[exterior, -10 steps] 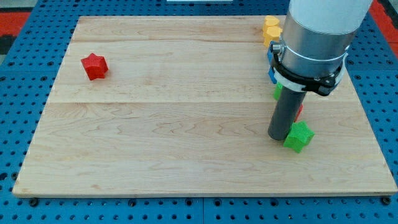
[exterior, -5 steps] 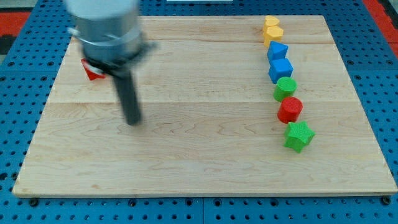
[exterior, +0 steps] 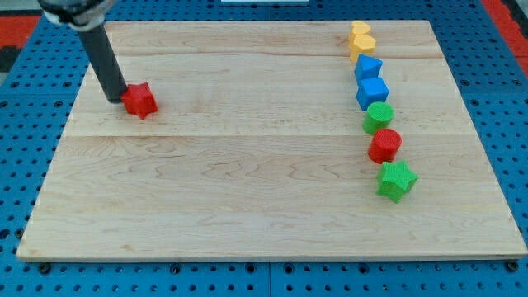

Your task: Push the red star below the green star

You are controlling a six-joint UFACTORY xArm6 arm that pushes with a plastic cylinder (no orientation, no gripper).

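The red star (exterior: 141,100) lies on the wooden board (exterior: 247,181) at the view's upper left. My tip (exterior: 115,98) touches the star's left side, and the rod rises from it towards the view's top left. The green star (exterior: 396,180) lies far off at the view's right, at the bottom of a column of blocks.
Above the green star a column runs up the right side: a red cylinder (exterior: 384,145), a green cylinder (exterior: 379,116), a blue cube (exterior: 373,91), another blue block (exterior: 368,68) and two yellow blocks (exterior: 360,40). A blue pegboard (exterior: 25,165) surrounds the board.
My tip swept from beside the green star across the board to the left, then came up to the red star's left side. The red star has shifted a little to the right and down.
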